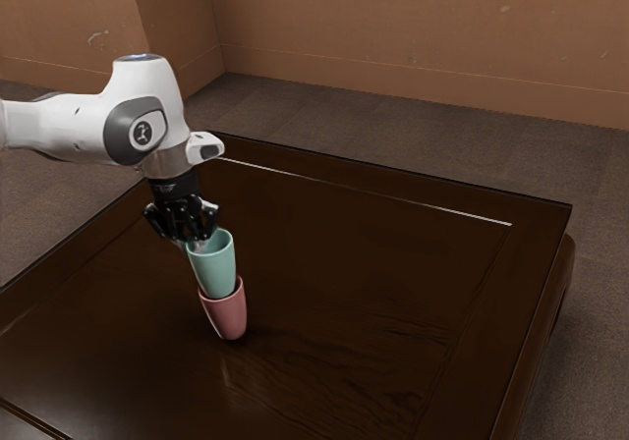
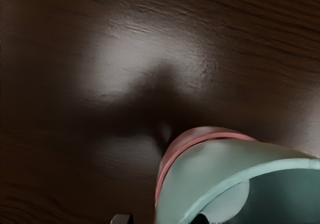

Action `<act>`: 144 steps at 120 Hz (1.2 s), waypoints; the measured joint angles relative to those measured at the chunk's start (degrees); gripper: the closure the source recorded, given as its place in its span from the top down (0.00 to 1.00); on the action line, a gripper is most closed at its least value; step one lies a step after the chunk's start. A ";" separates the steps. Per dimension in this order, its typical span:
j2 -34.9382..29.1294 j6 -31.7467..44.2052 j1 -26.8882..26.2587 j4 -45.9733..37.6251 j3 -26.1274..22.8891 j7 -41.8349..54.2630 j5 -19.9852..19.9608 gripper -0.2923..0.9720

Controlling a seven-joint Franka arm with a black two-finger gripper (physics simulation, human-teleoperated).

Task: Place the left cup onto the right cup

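Observation:
A mint-green cup (image 1: 214, 262) sits nested inside a pink cup (image 1: 227, 311) that stands on the dark wooden table (image 1: 393, 293). The two lean together, tops tilted toward the exterior view's left. My gripper (image 1: 189, 232) is at the green cup's rim, its black fingers open around the rim's edge. In the wrist view the green cup (image 2: 235, 184) is large and close just under my hand, with the pink cup's rim (image 2: 200, 136) showing as a band around it.
The table has a raised border (image 1: 536, 263) on all sides. Brown walls and grey carpet lie beyond it. Bare tabletop stretches to the exterior view's right of the cups.

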 joint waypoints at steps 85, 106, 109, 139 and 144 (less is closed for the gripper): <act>-3.11 -1.69 0.54 0.58 0.00 2.84 1.18 0.75; -3.18 -3.85 -0.02 4.14 0.15 8.36 3.39 0.76; -3.15 -4.38 -0.15 4.49 0.26 9.38 3.52 0.76; -0.78 -8.91 0.00 14.53 0.45 18.66 5.03 0.77; -0.49 -10.03 0.18 16.57 0.33 19.88 5.38 0.77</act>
